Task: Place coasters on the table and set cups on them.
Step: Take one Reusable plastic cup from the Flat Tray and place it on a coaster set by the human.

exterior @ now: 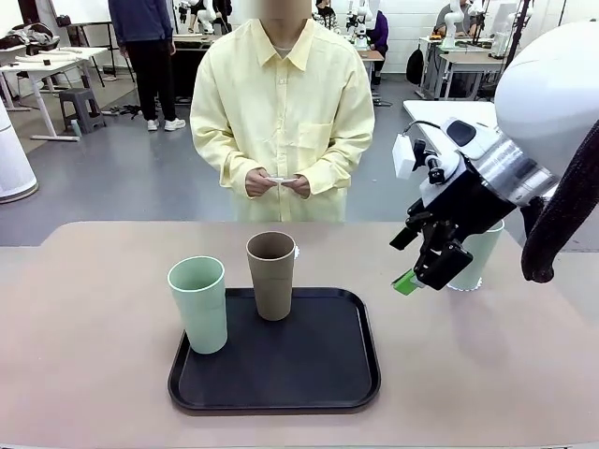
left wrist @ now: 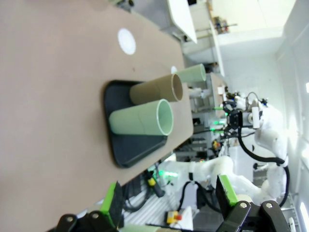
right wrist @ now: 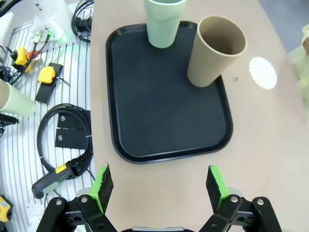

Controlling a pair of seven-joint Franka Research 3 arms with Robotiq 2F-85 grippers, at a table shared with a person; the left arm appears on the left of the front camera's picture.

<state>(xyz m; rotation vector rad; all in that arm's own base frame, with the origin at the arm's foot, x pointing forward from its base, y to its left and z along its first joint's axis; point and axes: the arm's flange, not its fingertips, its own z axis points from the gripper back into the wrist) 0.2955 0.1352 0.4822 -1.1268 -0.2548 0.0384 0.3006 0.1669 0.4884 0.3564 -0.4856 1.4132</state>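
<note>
The left gripper (left wrist: 169,191) and right gripper (exterior: 421,279) are hanging open and empty; the brown cup (exterior: 271,274) is standing on the tray (exterior: 281,369), likely needing gripping next and carrying to the 1 bare coaster (right wrist: 263,72) on the table (exterior: 94,327).

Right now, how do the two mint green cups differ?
The left mint cup stands on the black tray, at its left edge; the right mint cup stands off it on the table. The left mint cup shows whole from the front; the right mint cup is partly hidden behind the right gripper. Both are upright, tapered and handleless.
</note>
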